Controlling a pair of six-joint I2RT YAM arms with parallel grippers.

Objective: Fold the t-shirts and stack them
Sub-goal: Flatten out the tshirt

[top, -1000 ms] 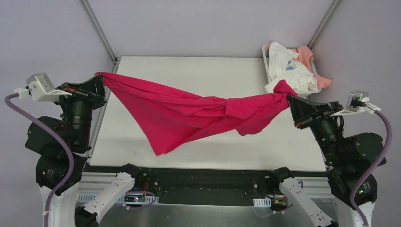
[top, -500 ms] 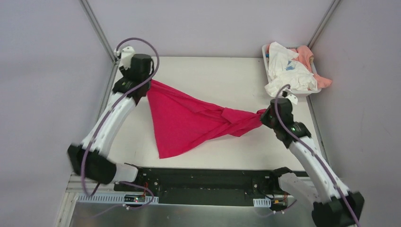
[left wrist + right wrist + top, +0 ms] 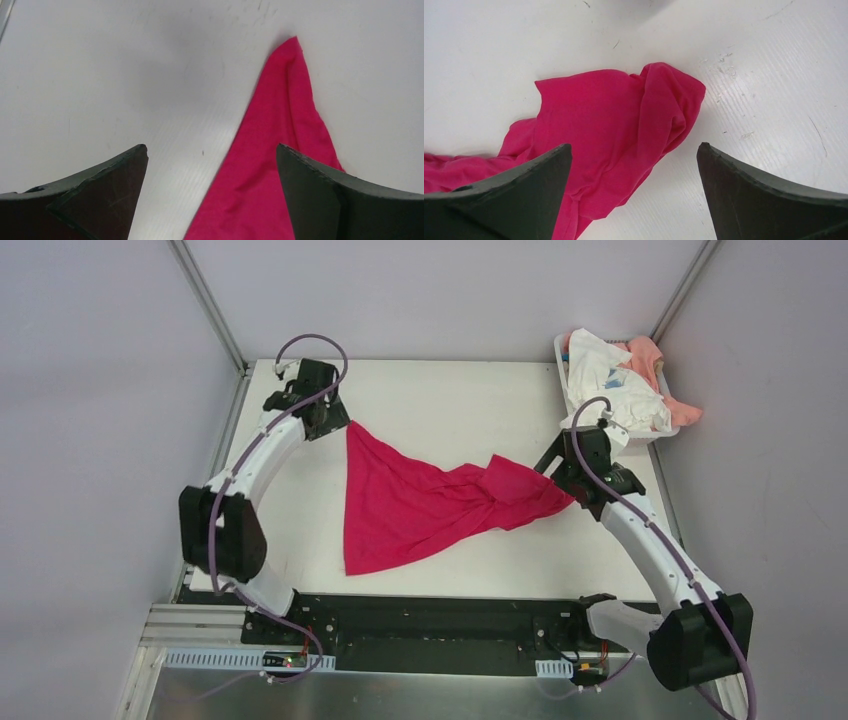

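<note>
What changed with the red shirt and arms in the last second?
The left pincer and right pincer swung inward over the table, opened and released the magenta t-shirt, which they had lowered to lie spread out with a twisted end. The basket and its shirts stayed put.

nothing legible anywhere: no words, labels, brands or numbers to be read. only faint blue print on a white t-shirt (image 3: pixel 606 368) in the basket (image 3: pixel 561 360), too small to make out as letters.
</note>
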